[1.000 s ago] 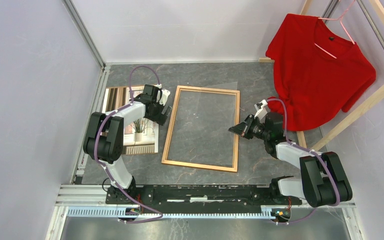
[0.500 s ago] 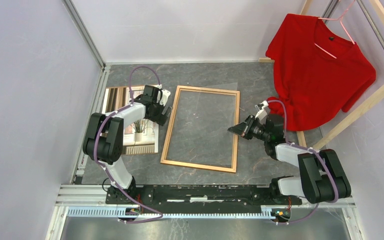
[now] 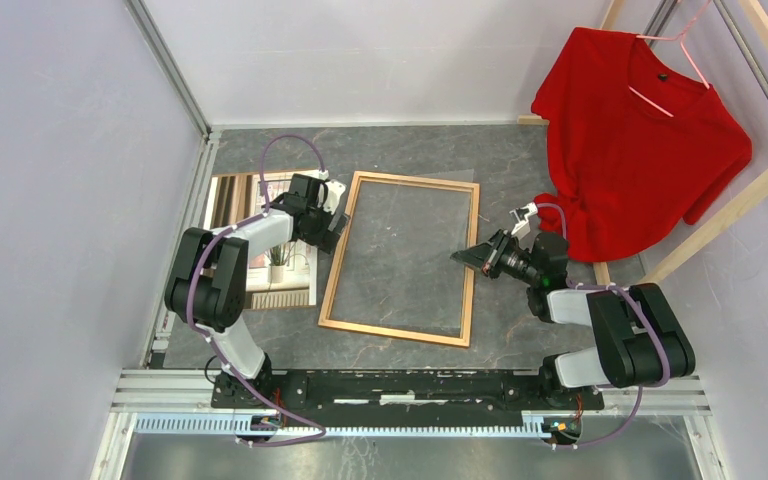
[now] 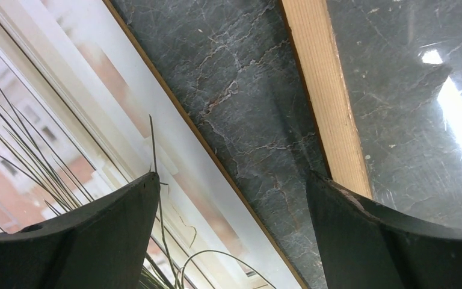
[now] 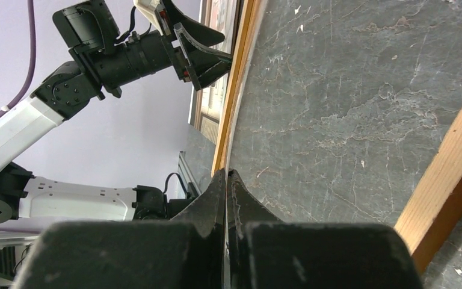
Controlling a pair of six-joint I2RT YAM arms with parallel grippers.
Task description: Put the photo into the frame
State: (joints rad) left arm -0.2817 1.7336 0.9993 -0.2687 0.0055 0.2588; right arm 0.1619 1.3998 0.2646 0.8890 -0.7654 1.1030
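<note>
Two arms are in play, and we read the step in hand as the lifting of the clear sheet. The photo lies face up on the table (image 3: 520, 160) just left of the frame (image 3: 396, 332), with a strip of bare stone between them. To pick up the photo well, we would bring the left gripper (image 4: 231, 177) down on the print's edge that faces the frame and slip one finger under the paper alone. We would then pinch close to the margin and carry the sheet flat so it neither creases nor drags. That left gripper stands spread wide, one finger above the photo and the other above the frame's left rail, and we see it grasping nothing. Across the frame, the right gripper (image 5: 225, 174) is clenched tight. It looks to us pinched on the edge of the clear sheet (image 4: 433, 90) held raised over the frame, near the right rail.
</note>
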